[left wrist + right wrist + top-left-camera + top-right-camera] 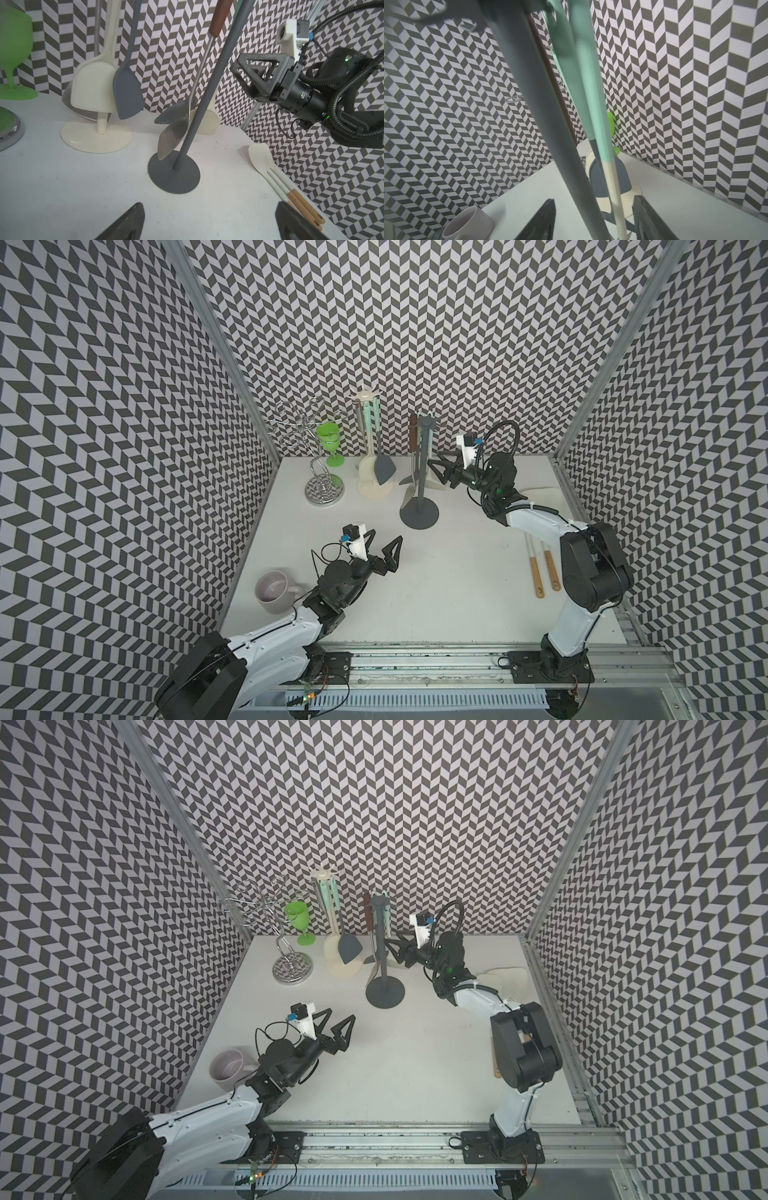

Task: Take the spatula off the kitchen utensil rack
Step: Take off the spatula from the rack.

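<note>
The dark grey utensil rack [420, 489] [207, 87] stands at the back of the table. A spatula [583, 93] with a mint handle and a cream shaft hangs on its far side, and its cream blade [209, 124] shows behind the pole. My right gripper [440, 470] [593, 199] is open beside the rack. Its fingers point towards both the rack's pole [529, 104] and the spatula's shaft without closing on either. My left gripper [384, 545] [209, 205] hovers wide open and holds nothing, in front of the rack's base [174, 176].
A steel turner [174, 133] with a brown handle also hangs on the grey rack. To the left stand a cream rack [374, 489] with two spatulas and a wire stand [322, 489] with a green goblet [330, 443]. A mug [274, 591] sits front left. Two spatulas [540, 568] lie on the table at the right.
</note>
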{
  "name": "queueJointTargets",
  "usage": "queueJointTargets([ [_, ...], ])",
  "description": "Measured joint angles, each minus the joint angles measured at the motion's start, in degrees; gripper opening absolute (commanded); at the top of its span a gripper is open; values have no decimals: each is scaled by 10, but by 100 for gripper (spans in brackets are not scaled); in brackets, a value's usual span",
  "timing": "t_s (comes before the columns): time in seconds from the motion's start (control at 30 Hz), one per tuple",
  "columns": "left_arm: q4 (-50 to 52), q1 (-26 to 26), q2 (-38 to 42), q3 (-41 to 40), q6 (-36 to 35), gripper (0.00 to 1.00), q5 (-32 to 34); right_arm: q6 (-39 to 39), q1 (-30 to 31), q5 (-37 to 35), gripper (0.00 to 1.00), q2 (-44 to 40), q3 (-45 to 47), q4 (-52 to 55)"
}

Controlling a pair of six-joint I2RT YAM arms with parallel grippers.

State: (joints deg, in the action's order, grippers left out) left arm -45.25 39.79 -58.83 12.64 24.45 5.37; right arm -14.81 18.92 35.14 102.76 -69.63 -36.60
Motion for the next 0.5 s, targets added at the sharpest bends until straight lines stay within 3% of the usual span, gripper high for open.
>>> queueJointTargets([
  [0.23,10,7,-54,54,-11,100,-61,2,-9,9,51,13,-37,1],
  [0.5,17,7,-56,59,-25,100,-84,3,-6,18,49,64,-99,4],
])
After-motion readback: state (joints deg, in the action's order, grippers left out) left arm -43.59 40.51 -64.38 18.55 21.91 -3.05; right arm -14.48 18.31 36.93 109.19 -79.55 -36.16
